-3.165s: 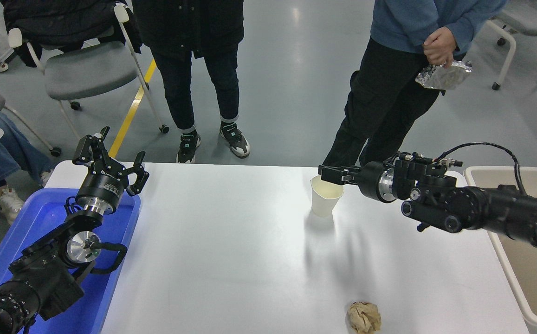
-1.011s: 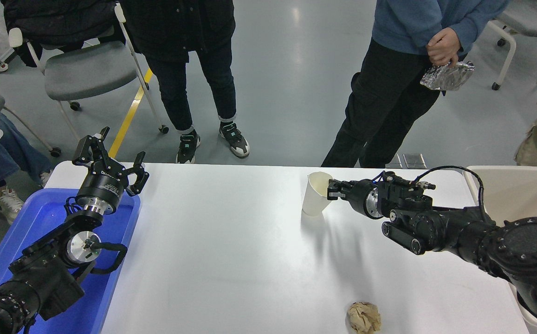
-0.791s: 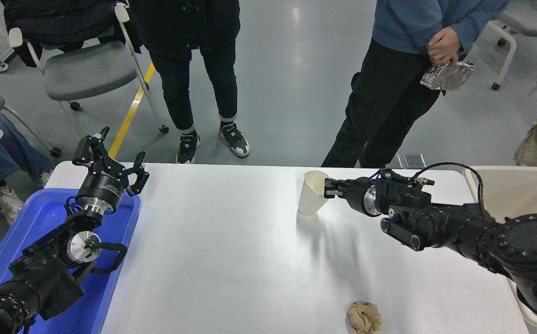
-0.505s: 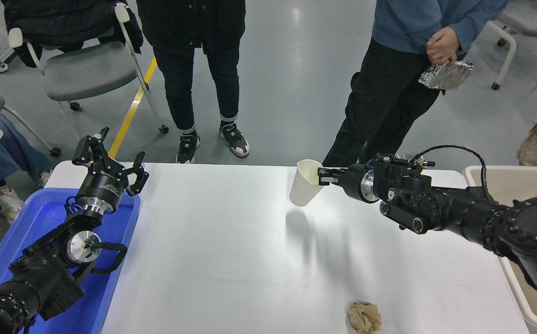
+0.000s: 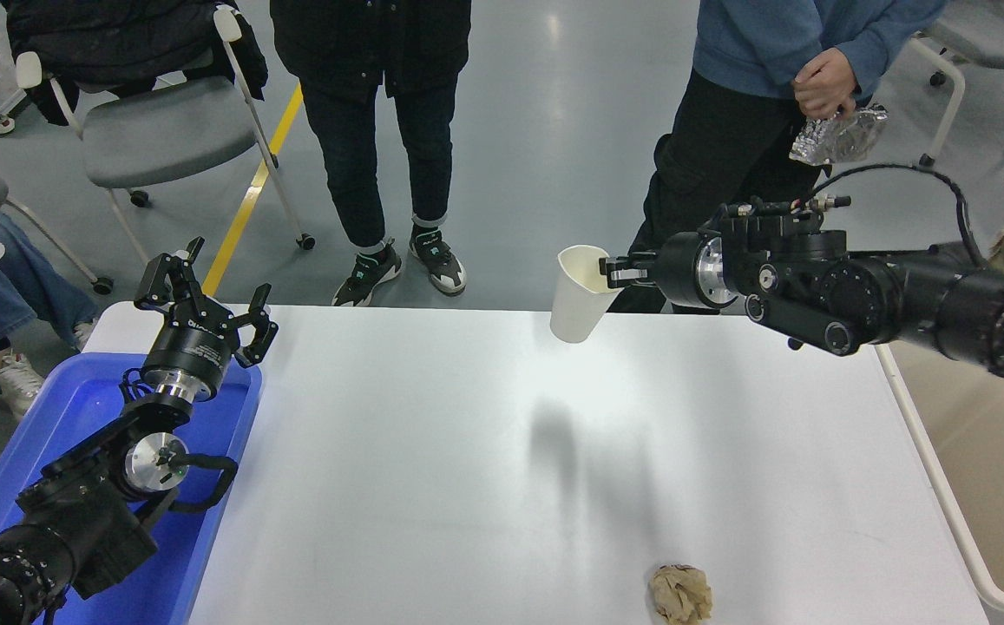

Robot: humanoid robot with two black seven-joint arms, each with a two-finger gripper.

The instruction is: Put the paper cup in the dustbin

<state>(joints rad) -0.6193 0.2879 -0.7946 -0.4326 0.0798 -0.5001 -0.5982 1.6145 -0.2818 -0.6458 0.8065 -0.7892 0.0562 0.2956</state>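
The white paper cup hangs in the air above the table's far edge, upright and slightly tilted. My right gripper is shut on the cup's rim on its right side and holds it well above the white table. The cup's shadow lies on the table below it. The beige dustbin stands off the table's right edge, to the right of the cup and under my right arm. My left gripper is parked open at the lower left.
A blue tray lies under the left arm. A crumpled brown paper ball lies near the table's front edge. Two people stand at the far side; one holds crumpled foil. A grey chair stands at the back left.
My right gripper has lifted the cup off the table and raised it high above the far edge. The right arm has risen too. The left arm has not moved.
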